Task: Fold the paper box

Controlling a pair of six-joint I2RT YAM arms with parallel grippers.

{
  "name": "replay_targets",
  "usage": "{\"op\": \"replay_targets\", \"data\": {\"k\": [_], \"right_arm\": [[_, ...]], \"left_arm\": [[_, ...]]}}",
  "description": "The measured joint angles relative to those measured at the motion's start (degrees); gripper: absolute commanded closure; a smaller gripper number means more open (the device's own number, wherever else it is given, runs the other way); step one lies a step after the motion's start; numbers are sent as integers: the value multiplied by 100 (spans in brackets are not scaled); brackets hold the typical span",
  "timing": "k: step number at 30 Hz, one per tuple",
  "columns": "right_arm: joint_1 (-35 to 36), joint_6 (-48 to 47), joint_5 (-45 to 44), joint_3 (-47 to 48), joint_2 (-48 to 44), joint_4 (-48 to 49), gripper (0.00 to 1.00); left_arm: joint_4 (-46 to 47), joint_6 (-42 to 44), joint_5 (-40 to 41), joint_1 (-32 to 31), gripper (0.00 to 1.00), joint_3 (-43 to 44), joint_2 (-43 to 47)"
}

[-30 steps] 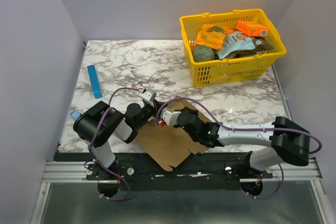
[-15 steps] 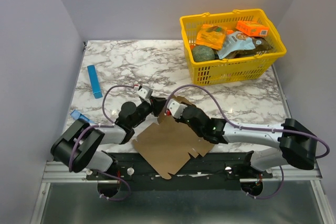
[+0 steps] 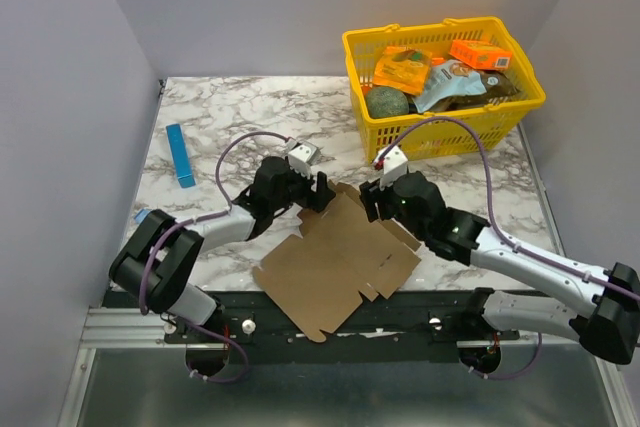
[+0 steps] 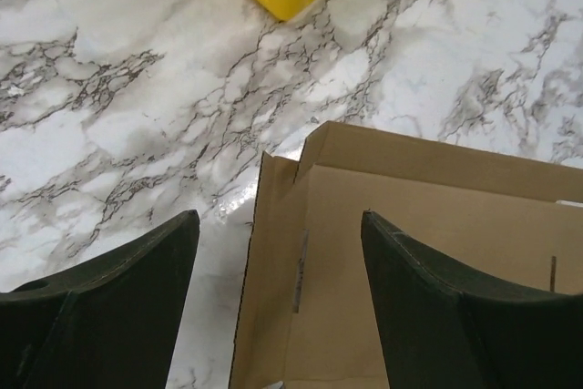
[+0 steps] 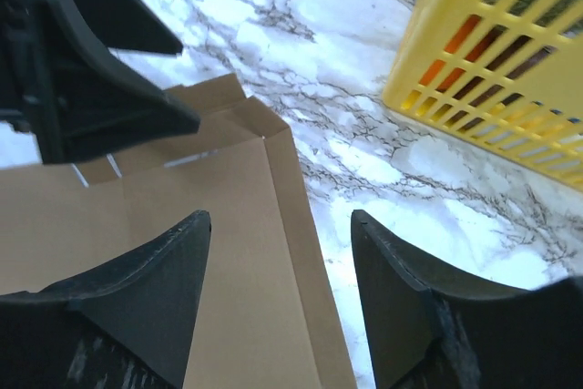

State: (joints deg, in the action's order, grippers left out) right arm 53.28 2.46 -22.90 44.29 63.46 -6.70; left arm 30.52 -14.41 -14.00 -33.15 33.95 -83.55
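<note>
Left gripper [image 3: 315,194] and right gripper [image 3: 368,202] both spread wide, holding nothing, poised at the upper edge of the paper box [image 3: 335,262], lower centre of the top view. Box mostly flat, only narrow edge flaps raised. Nearly all folding left, I'd judge.

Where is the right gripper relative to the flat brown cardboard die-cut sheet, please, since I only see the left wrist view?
Observer: The right gripper hangs open at the far edge of the brown cardboard paper box, facing your left gripper.
Operator: Does the sheet sit fully on the table?
Observer: No, its near corner overhangs the white marble table's near edge.
Operator: Is anything to its left?
Observer: A thin blue strip lies near the left wall, apart from the sheet.
</note>
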Motion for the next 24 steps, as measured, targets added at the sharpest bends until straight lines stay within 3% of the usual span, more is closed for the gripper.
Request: {"op": "replay_targets", "data": {"k": [6, 10, 15, 18, 19, 21, 24], "right_arm": [[-302, 789, 297, -142, -518, -101, 25], [-352, 1132, 468, -275, -686, -216, 25], [-380, 1580, 662, -319, -844, -361, 24], [-380, 1908, 743, -319, -925, -407, 24], [-380, 2026, 767, -319, -949, -426, 24], [-380, 2245, 802, -319, -975, -479, 25], [-380, 2573, 903, -317, -981, -551, 26]], "left_arm": [[-1032, 304, -68, 0, 22, 852, -678], [-1344, 413, -70, 2, 43, 1049, -876], [-1523, 481, -120, 2, 53, 1051, -938], [-1563, 498, -186, 0, 72, 1051, -1034], [-1574, 496, -221, 0, 86, 1051, -1080], [-1589, 483, -293, 0, 99, 1051, -1130], [-1405, 494, -361, -9, 100, 933, -1088]]}}
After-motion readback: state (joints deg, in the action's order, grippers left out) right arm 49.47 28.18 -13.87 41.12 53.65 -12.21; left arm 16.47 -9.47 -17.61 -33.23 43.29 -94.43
